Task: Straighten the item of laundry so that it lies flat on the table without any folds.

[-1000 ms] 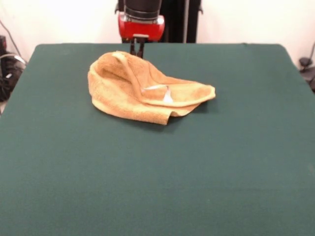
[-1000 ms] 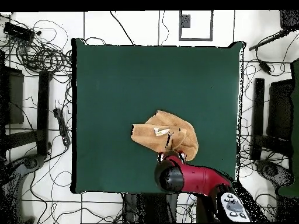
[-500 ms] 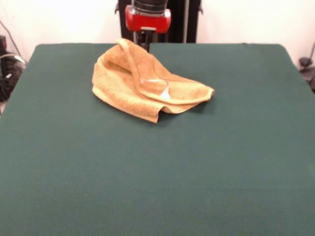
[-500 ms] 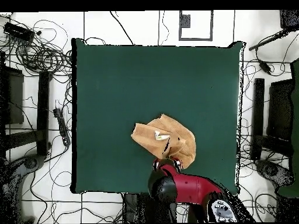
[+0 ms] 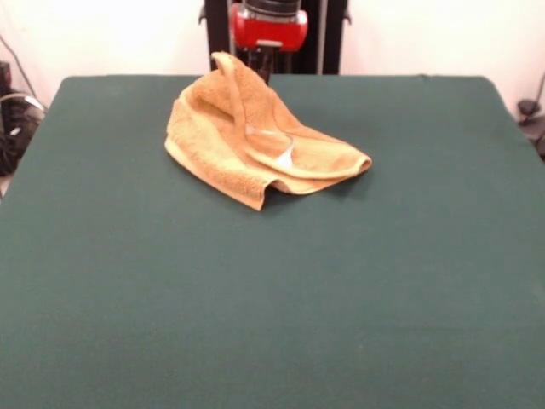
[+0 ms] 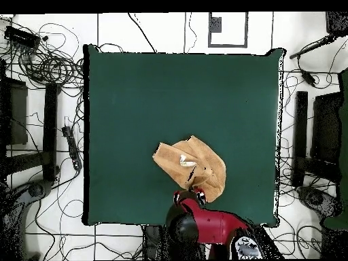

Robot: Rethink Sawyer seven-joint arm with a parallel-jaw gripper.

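The golden-orange towel (image 5: 223,141) lies crumpled and folded over itself at the far middle of the dark green table (image 5: 272,298). Its white tag (image 5: 287,157) shows on top. One far corner is pulled up into a peak beside my gripper (image 5: 265,65), which is shut on the towel's far edge under the red wrist. In the overhead view the towel (image 6: 200,165) lies near the table's (image 6: 170,95) bottom edge, with the gripper (image 6: 196,192) at its lower edge. The fingertips are mostly hidden by the cloth.
The robot's pedestal (image 5: 277,17) stands just behind the table's far edge. Cables and stands (image 6: 41,61) lie on the floor around the table in the overhead view.
The gripper has drawn back toward the robot's base, shifting slightly right in the front view. The towel's held corner has moved back too and the cloth has slid after it.
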